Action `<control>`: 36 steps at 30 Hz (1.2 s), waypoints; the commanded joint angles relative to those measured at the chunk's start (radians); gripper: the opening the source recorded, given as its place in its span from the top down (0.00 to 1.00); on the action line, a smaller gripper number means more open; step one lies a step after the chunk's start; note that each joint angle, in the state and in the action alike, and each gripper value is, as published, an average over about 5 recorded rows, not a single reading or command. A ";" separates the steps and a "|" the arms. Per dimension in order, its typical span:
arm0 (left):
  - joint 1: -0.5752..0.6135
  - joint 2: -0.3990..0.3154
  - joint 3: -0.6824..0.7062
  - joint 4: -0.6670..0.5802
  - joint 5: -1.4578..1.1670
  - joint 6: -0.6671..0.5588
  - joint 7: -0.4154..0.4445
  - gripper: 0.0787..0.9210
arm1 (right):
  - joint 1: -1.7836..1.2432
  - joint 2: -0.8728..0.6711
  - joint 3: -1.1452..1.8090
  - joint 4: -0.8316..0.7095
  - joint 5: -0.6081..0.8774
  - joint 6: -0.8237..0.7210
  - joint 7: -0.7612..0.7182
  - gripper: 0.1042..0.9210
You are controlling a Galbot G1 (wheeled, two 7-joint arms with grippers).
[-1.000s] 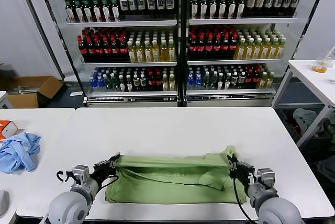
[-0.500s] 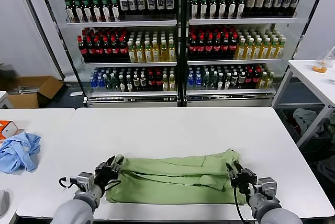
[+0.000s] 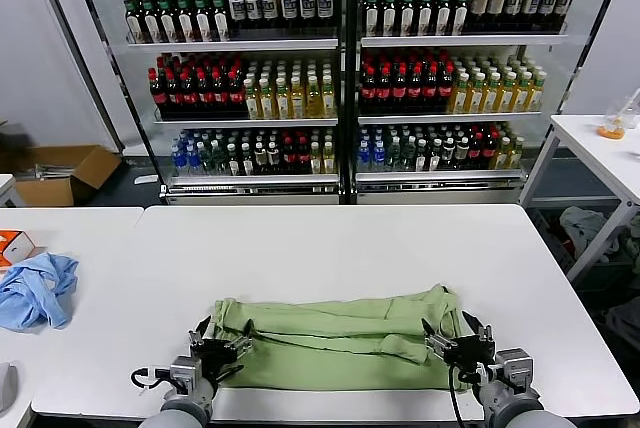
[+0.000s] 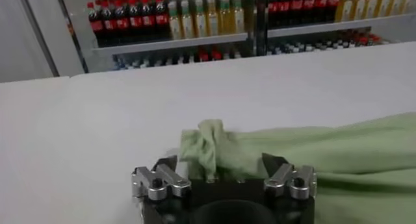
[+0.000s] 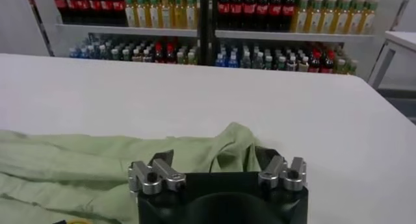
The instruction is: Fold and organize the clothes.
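**Both claws letting go of the folded shirt**

The left claw point(image 3: 218, 346) is now standing with its jaws spread wide at the left end of the green polo shirt point(image 3: 335, 340). In the left wrist view a bunched corner of cloth is sitting loose between the open fingers point(image 4: 159, 180), no longer pinched. A second ago this claw was shut on that corner and holding it higher — it has since come down toward the near edge of the white counter point(image 3: 330, 243) and released.

Between the two claws the shirt is lying as a long folded band across the near part of the counter, flatter and longer than a moment earlier.

The right claw point(image 3: 458, 338) has done the same at the right end: jaws wide apart, holding nothing, with the cloth's raised corner just ahead of it.

This suggests one lengthwise fold is finished and further folds are remaining.

Far to the left of the left claw a light blue cloth point(image 3: 36, 288) is lying — untouched.

No writing is readable; the bottle labels on the shelves point(image 3: 345, 43) are too small to make out.
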 commanded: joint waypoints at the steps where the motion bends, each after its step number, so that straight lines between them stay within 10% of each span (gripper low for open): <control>1: 0.035 -0.068 0.006 0.011 0.061 -0.009 -0.021 0.22 | -0.012 -0.002 0.006 0.012 -0.009 0.001 -0.001 0.12; 23: 0.087 0.051 -0.288 0.000 -0.104 -0.023 0.015 0.96 | 0.010 -0.021 0.014 0.016 0.015 0.019 0.005 0.12; 36: 0.082 0.194 -0.586 -0.049 -0.500 0.030 0.017 0.98 | 0.045 -0.029 0.001 0.010 0.020 0.026 0.005 0.12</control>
